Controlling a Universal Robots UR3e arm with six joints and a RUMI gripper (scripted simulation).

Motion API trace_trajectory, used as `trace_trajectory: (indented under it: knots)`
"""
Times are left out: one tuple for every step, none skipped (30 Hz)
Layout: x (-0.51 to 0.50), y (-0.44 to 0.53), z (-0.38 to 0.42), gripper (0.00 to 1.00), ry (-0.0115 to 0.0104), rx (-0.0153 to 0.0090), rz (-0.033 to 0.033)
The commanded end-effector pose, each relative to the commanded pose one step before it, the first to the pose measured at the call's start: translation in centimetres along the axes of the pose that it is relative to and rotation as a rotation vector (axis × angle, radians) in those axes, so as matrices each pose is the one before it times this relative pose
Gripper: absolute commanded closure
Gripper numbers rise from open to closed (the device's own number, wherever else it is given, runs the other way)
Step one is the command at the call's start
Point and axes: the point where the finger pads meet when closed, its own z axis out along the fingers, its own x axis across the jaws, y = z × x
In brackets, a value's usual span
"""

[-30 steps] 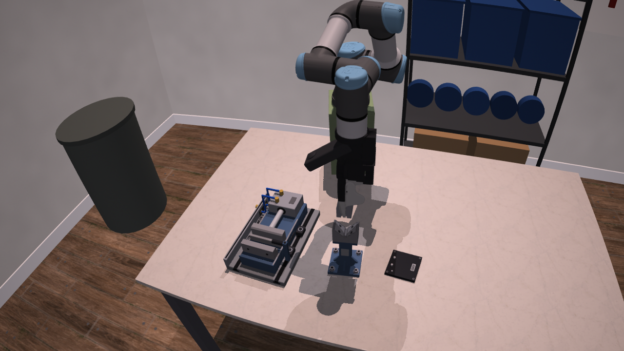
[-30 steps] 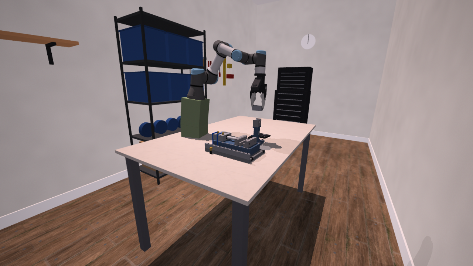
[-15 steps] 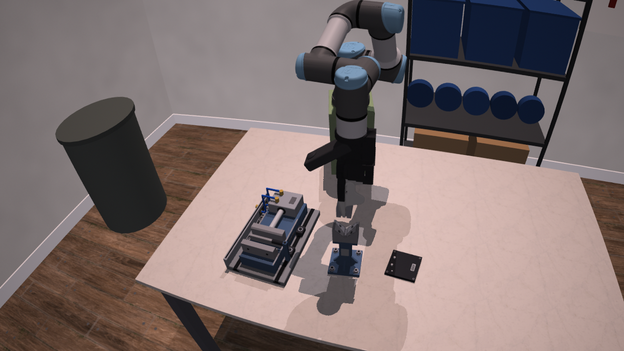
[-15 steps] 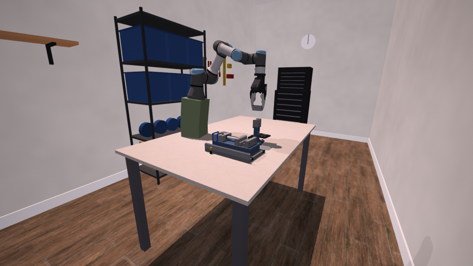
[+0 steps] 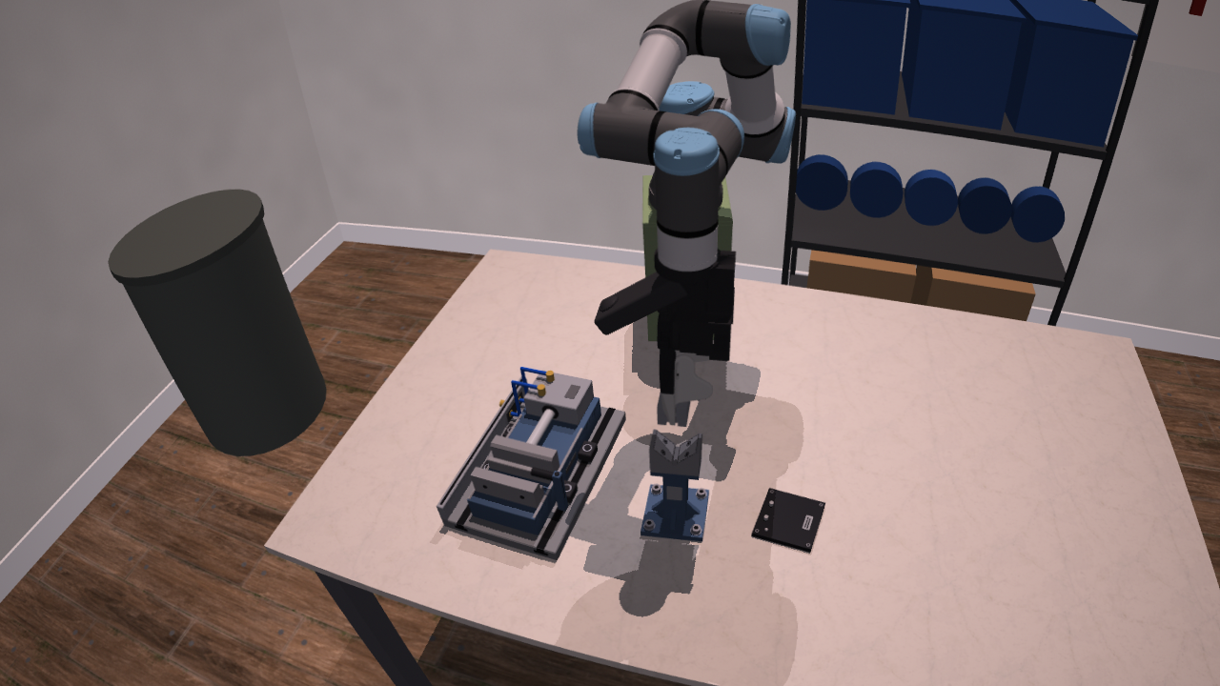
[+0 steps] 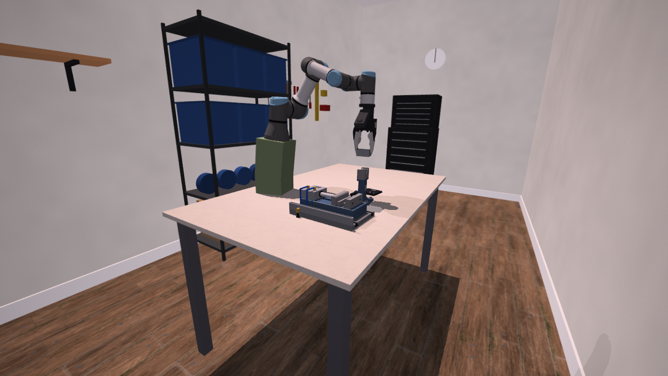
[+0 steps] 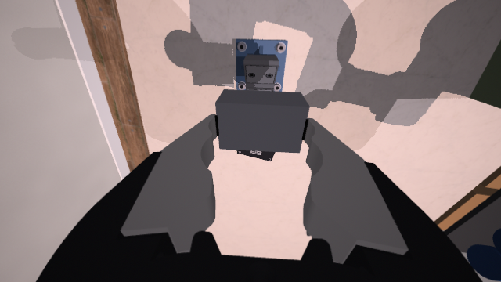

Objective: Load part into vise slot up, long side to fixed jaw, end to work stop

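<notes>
My gripper [image 7: 260,118] [image 5: 672,408] [image 6: 363,148] is shut on the part [image 7: 261,121], a plain grey block held by its two ends; no slot shows on the faces I see. It hangs high above the table, over the V-block [image 5: 675,453] [image 7: 261,72] on its blue base. The infeed plate [image 5: 788,519] is bare, to the right of the V-block; its edge peeks from under the part in the wrist view [image 7: 255,153]. The vise [image 5: 533,456] [image 6: 332,203] stands open to the left of the V-block, nothing between its jaws.
A dark bin [image 5: 213,319] stands on the floor left of the table. A shelf rack [image 5: 955,145] with blue boxes is behind the table at the right. The arm's green pedestal [image 6: 275,165] is at the table's back edge.
</notes>
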Motion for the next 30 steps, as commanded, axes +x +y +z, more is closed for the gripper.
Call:
trace_trajectory:
  knots:
    - [-0.105, -0.0148, -0.1156, 1.00, -0.00363, 0.00064, -0.00014]
    - [0.000, 0.0000, 0.0000, 1.00, 0.00000, 0.00000, 0.00000]
    - [0.000, 0.0000, 0.0000, 1.00, 0.00000, 0.00000, 0.00000]
    - [0.000, 0.0000, 0.0000, 1.00, 0.00000, 0.00000, 0.00000]
    - [0.000, 0.0000, 0.0000, 1.00, 0.00000, 0.00000, 0.00000]
    - [0.000, 0.0000, 0.0000, 1.00, 0.00000, 0.00000, 0.00000]
    - [0.000, 0.0000, 0.0000, 1.00, 0.00000, 0.00000, 0.00000]
    - [0.000, 0.0000, 0.0000, 1.00, 0.00000, 0.00003, 0.00000]
    - [0.000, 0.0000, 0.0001, 1.00, 0.00000, 0.00009, 0.00000]
    - [0.000, 0.0001, 0.0001, 1.00, 0.00001, 0.00017, 0.00000]
    - [0.000, 0.0001, 0.0002, 1.00, 0.00001, 0.00028, 0.00000]
    - [0.000, 0.0002, 0.0003, 1.00, 0.00002, 0.00041, 0.00000]
    - [0.000, 0.0003, 0.0004, 1.00, 0.00002, 0.00056, 0.00000]
    - [0.000, 0.0003, 0.0005, 1.00, 0.00003, 0.00073, 0.00000]
    - [0.000, 0.0004, 0.0006, 1.00, 0.00003, 0.00093, 0.00000]
    - [0.000, 0.0005, 0.0007, 1.00, 0.00004, 0.00114, -0.00001]
    - [0.000, 0.0007, 0.0008, 1.00, 0.00004, 0.00136, -0.00001]
    - [0.000, 0.0008, 0.0009, 1.00, 0.00005, 0.00160, -0.00001]
    - [0.000, 0.0009, 0.0009, 1.00, 0.00005, 0.00186, -0.00001]
    - [0.000, 0.0011, 0.0009, 1.00, 0.00005, 0.00213, -0.00001]
    - [0.000, 0.0000, 0.0000, 1.00, 0.00000, 0.00000, 0.00000]
    - [0.000, 0.0000, 0.0000, 1.00, 0.00000, 0.00000, 0.00000]
    - [0.000, 0.0013, 0.0009, 1.00, 0.00005, 0.00241, -0.00001]
    - [0.000, 0.0014, 0.0007, 1.00, 0.00004, 0.00270, -0.00001]
    - [0.000, 0.0017, 0.0005, 1.00, 0.00003, 0.00300, -0.00001]
    - [-0.001, 0.0019, 0.0003, 1.00, 0.00002, 0.00331, 0.00000]
    - [-0.001, 0.0021, -0.0001, 1.00, 0.00000, 0.00363, 0.00000]
    - [-0.001, 0.0024, -0.0006, 1.00, -0.00002, 0.00396, 0.00000]
    - [-0.002, 0.0027, -0.0012, 1.00, -0.00005, 0.00429, 0.00001]
    - [-0.002, 0.0030, -0.0019, 1.00, -0.00008, 0.00462, 0.00001]
